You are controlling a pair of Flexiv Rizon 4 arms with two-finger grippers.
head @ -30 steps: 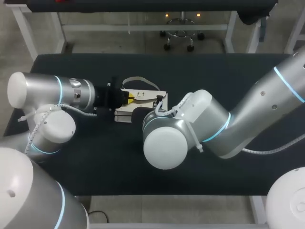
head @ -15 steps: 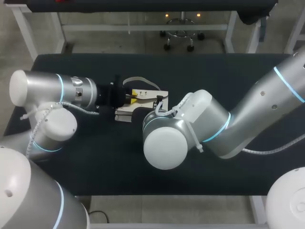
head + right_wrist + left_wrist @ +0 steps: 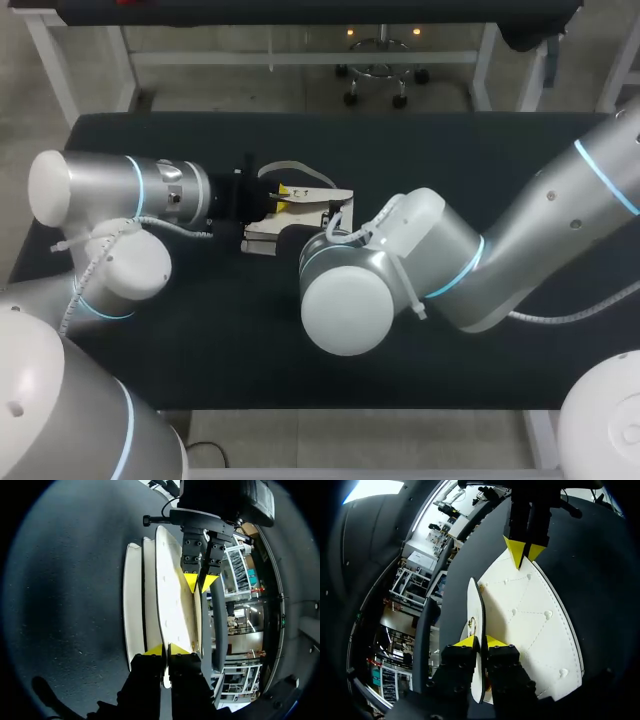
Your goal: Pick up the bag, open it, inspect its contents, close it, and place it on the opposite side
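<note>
The left gripper [image 3: 480, 641] is pinching the raised flap [image 3: 476, 605] of the white bag [image 3: 530, 625], which is lying mid-left on the table [image 3: 450, 150] with its long axis running left-right. The right gripper [image 3: 166, 650] is pinching its right edge. The contents are hidden.

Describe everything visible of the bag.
The bag is cream-white and leather-like, its broad face stitched in quilting with small studs. It lies on the black table, strap looped beside it. Its flap, bearing a gold clasp, stands on edge, pinched by the left end effector; the right end effector pinches the opposite edge.
</note>
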